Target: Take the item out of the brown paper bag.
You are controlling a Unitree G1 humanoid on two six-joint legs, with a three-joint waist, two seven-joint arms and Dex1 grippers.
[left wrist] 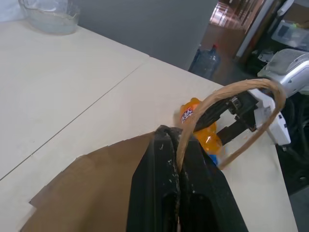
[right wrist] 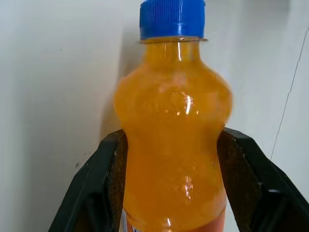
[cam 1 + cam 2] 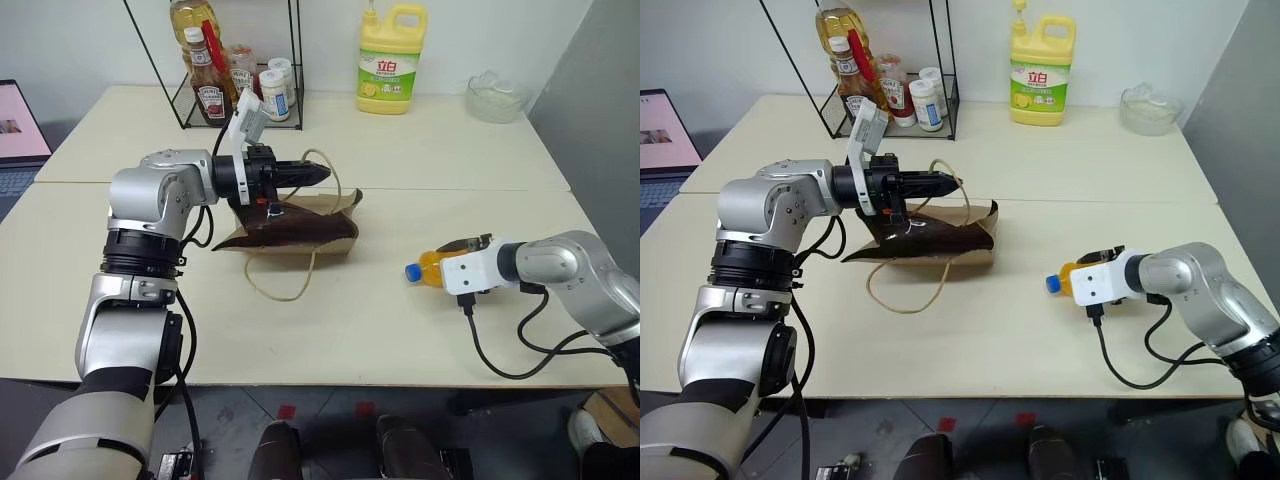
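Over on my left, my left hand was clamped fully shut on one thin tan loop handle of the brown paper bag, pinching that stiff paper cord between its black fingers and holding the bag's mouth up off the bench! The bag sagged crumpled and flat below it, dull creased kraft, its other handle trailing loose across the pale, smooth benchtop. Moving right, and there it was: the item, that small clear plastic bottle glowing with orange drink, ridged blue cap pointing back toward the bag, well clear of the bag's mouth. My right hand had its jaws partly spread round the bottle's rounded, glossy waist, a pad pressed on each side, carrying it close above the bench. By my reckoning the job was all but done: bottle out, bag apparently empty, only setting down and letting go remained.
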